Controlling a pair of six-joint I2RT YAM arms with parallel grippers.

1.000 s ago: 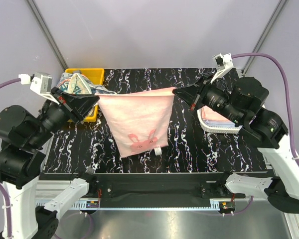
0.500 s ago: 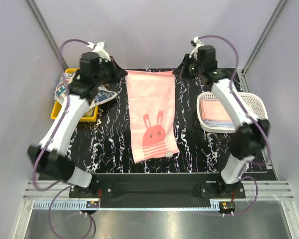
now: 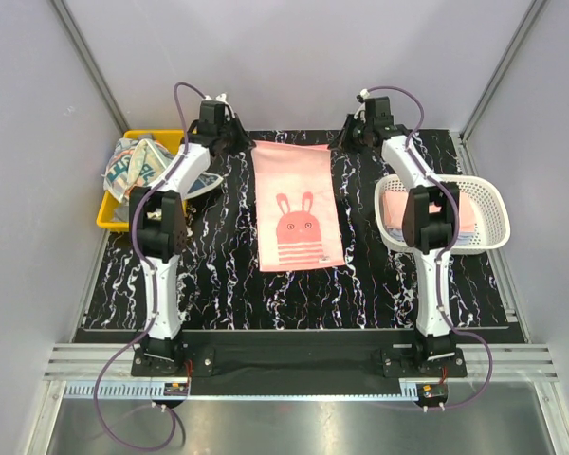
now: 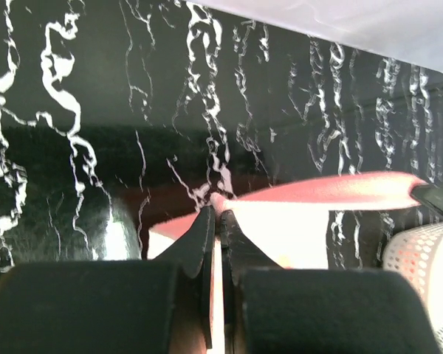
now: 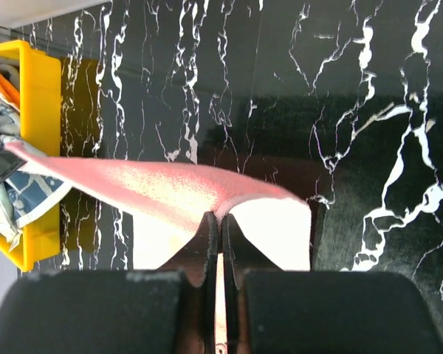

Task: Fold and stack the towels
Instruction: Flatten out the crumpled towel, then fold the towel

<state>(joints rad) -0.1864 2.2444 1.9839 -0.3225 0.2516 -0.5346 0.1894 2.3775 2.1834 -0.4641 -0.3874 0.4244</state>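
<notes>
Rabbit towel (image 3: 299, 213) far corners pinched by L jaws, R jaws

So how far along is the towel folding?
Done: folded pink towels lie in the white basket. In hand: left gripper and right gripper pinch far corners of the rabbit-print towel, spread open. Left: folding it, plus the crumpled towels in the yellow bin.

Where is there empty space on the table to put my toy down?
The black marbled table is bare along its near edge, in front of the pink rabbit-print towel. It is crowded far left by the yellow plastic bin and on the right by the white mesh basket.
</notes>
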